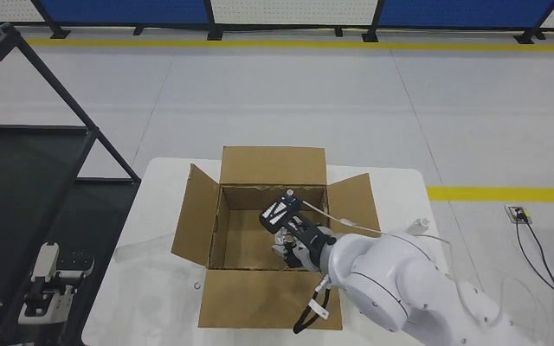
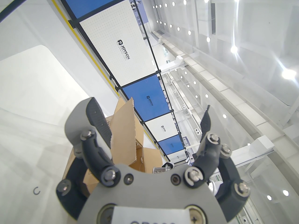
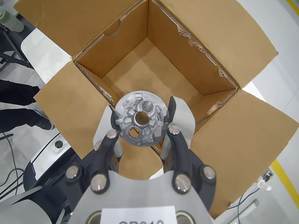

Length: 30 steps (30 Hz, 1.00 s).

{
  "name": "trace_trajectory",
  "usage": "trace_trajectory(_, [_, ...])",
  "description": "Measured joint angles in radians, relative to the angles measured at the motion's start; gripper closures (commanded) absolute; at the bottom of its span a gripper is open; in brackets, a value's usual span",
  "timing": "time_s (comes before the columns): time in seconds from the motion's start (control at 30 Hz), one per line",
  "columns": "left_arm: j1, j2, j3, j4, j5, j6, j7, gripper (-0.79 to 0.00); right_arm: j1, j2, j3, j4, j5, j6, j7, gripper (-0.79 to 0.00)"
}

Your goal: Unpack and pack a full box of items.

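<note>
Disc (image 3: 151, 117) btwn right jaws

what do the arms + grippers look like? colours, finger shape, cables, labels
The left gripper and right gripper match: light grey base plate with silver screws, black linkage bars, curved grey fingers lined with black ribbed pads, white printed label. The right arm has a glossy white shell, black wrist, a thin white cable and a looped black cable.

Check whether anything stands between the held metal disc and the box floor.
Nothing visible does. The right hand grips the metal disc over the open cardboard box, flaps folded outward, floor below showing only cardboard.
</note>
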Motion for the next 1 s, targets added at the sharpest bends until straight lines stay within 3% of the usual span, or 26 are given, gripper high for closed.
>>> trace_trajectory(0.5, [0.0,0.0,0.0,0.0,0.0,0.0,0.0,-0.785,-0.004,0.001,0.003,-0.002,-0.001,-0.001,0.0,0.0])
trace_trajectory(0.63, [0.0,0.0,0.0,0.0,0.0,0.0,0.0,-0.785,-0.017,-0.012,-0.003,0.061,0.044,-0.025,-0.081,0.0])
trace_trajectory(0.83, [0.0,0.0,0.0,0.0,0.0,0.0,0.0,-0.785,0.13,-0.118,-0.139,0.344,0.262,-0.072,-0.246,0.0])
trace_trajectory(1.0, [0.0,0.0,0.0,0.0,0.0,0.0,0.0,-0.785,0.277,-0.25,-0.286,0.625,0.375,-0.079,-0.325,0.0])
